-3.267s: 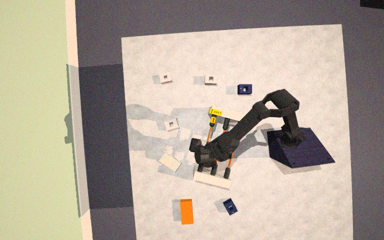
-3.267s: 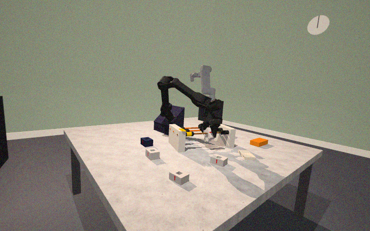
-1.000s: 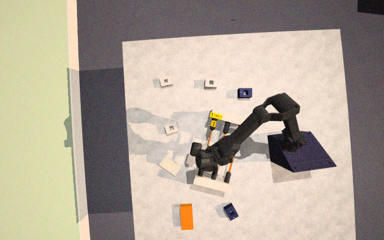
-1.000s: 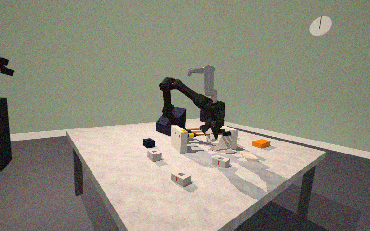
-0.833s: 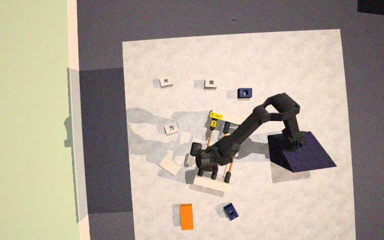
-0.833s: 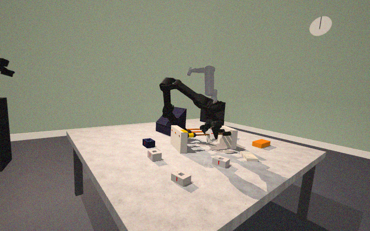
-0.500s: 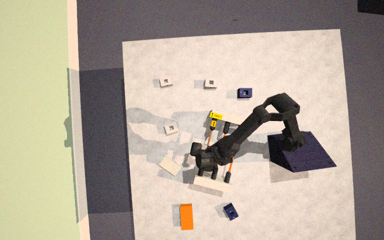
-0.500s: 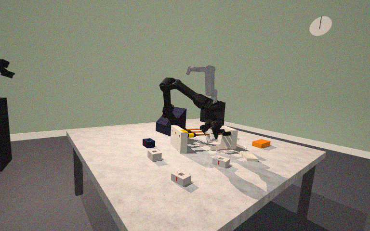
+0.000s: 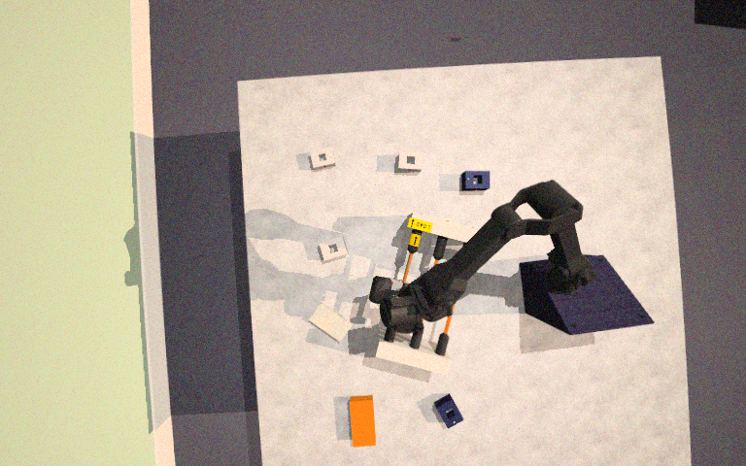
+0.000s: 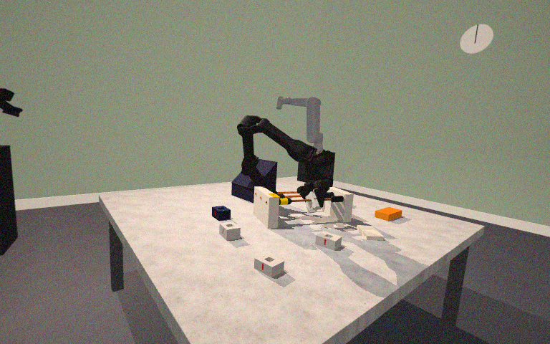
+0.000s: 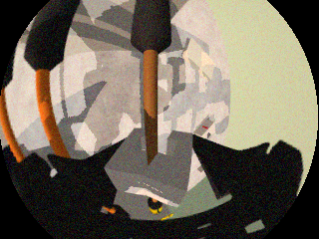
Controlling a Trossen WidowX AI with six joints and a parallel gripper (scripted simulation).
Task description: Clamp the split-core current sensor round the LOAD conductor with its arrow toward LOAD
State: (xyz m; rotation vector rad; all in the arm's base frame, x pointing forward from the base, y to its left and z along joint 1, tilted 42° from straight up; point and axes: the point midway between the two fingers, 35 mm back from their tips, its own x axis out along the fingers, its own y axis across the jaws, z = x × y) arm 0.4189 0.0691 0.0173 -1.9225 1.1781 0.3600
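Your sensor (image 10: 313,205) (image 11: 145,171) is up at the LOAD wire (image 9: 407,269) (image 10: 300,200) (image 11: 151,82), off the table (image 9: 352,110) (image 10: 182,243), and the gripper (image 9: 400,316) (image 10: 312,198) (image 11: 161,139) has it pinched, fingers standing pretty wide with the gray body between them. In the wrist cam the copper runs right down into the sensor, but I can't tell if it's latched, and I can't read its arrow either. The yellow LOAD label (image 9: 420,224) (image 10: 273,195) is on the end block (image 9: 448,227) (image 10: 265,208) nearer the white boxes, with a yellow arrow sleeve (image 9: 415,240) (image 10: 283,201) on the wire next to it. The other end goes into the second block (image 9: 413,356) (image 10: 347,208), and you've got more copper wires alongside.

Further out, you've got three white boxes with square holes, one of them (image 9: 332,250) (image 10: 328,240) near a cream slab (image 9: 329,321) (image 10: 369,232). A navy box (image 9: 472,180) (image 10: 220,213) sits near that bunch, and another (image 9: 449,411) is over past the second block, with an orange block (image 9: 362,421) (image 10: 388,213) nearby.
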